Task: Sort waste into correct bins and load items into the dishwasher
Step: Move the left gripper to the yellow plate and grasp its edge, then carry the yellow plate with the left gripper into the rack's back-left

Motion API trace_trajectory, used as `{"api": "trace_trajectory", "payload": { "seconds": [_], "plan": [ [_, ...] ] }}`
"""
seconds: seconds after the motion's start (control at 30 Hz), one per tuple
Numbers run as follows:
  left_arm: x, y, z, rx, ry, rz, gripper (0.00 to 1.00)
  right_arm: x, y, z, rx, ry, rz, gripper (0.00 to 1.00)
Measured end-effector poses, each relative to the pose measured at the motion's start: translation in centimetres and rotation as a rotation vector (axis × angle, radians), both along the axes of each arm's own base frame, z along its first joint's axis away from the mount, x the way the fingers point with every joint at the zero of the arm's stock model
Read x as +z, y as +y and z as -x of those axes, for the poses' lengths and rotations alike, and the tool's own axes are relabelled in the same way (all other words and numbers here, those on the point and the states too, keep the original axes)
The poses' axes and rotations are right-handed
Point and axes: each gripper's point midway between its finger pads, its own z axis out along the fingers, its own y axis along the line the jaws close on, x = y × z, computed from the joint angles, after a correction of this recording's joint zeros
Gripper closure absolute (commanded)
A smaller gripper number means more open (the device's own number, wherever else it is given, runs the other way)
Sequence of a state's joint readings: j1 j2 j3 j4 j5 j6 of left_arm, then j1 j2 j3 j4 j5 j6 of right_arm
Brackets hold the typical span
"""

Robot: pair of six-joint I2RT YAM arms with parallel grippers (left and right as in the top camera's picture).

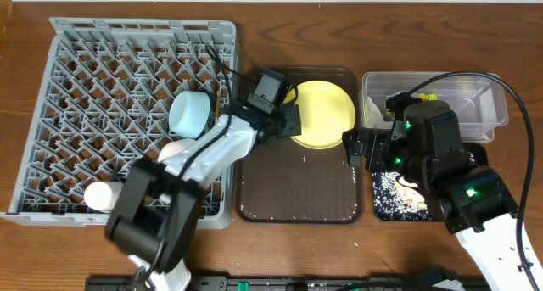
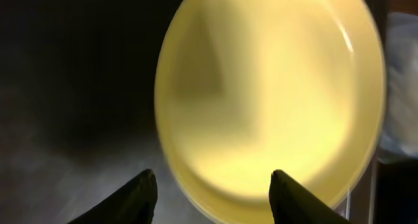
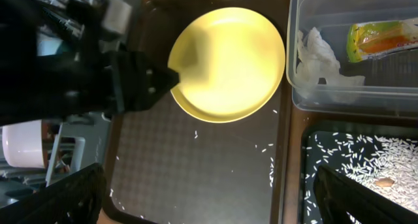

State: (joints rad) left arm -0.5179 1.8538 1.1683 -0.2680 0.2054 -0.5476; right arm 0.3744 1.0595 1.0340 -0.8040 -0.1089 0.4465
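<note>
The round yellow plate [image 1: 327,113] lies at the back of the brown tray; it also shows in the left wrist view [image 2: 268,93] and the right wrist view [image 3: 228,61]. My left gripper [image 1: 288,121] [image 2: 212,191] is open at the plate's left edge and holds nothing. My right gripper [image 1: 361,147] [image 3: 215,191] is open and empty, above the tray's right side. The light blue bowl [image 1: 191,111], the white-pinkish bowl [image 1: 174,151] and the white cup [image 1: 102,195] sit in the grey dish rack [image 1: 144,24]. The snack wrapper [image 3: 382,40] and the tissue [image 3: 320,57] lie in the clear tub [image 3: 307,100]. I cannot make out the chopsticks.
The brown serving tray [image 1: 297,189] sits between the rack and the bins, with a few pale crumbs [image 3: 271,165] along its right side. The black tray [image 3: 366,165] with many crumbs lies in front of the clear tub [image 1: 475,100], under my right arm.
</note>
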Motion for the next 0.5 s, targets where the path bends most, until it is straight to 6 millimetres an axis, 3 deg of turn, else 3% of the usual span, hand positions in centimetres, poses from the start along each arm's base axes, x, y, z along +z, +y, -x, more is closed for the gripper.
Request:
{"api": "trace_trajectory", "payload": {
  "seconds": [0.1,0.17,0.27,0.33,0.37,0.5],
  "plan": [
    [-1.9,-0.4,-0.5,0.031,0.026,0.015,0.46,-0.1,0.0,0.1,0.0,0.007,0.003,0.01],
    [-3.2,-0.3,-0.3,0.049,0.058,0.009,0.54,-0.3,-0.1,0.3,0.0,0.015,0.006,0.01],
    [-3.8,-0.3,-0.6,0.066,0.071,0.017,0.74,-0.5,-0.2,0.5,0.0,0.029,0.012,0.01],
    [-4.0,-0.3,-0.7,0.072,0.077,0.019,0.81,-0.7,-0.3,0.7,0.0,0.037,0.015,0.01],
    [-4.1,-0.3,-0.7,0.075,0.08,0.021,0.91,-0.7,-0.3,0.7,0.0,0.039,0.015,0.01],
    [-4.3,-0.4,-0.7,0.081,0.105,0.054,0.93,-0.9,-0.3,0.8,0.0,0.047,0.019,0.01]
  ]
}}
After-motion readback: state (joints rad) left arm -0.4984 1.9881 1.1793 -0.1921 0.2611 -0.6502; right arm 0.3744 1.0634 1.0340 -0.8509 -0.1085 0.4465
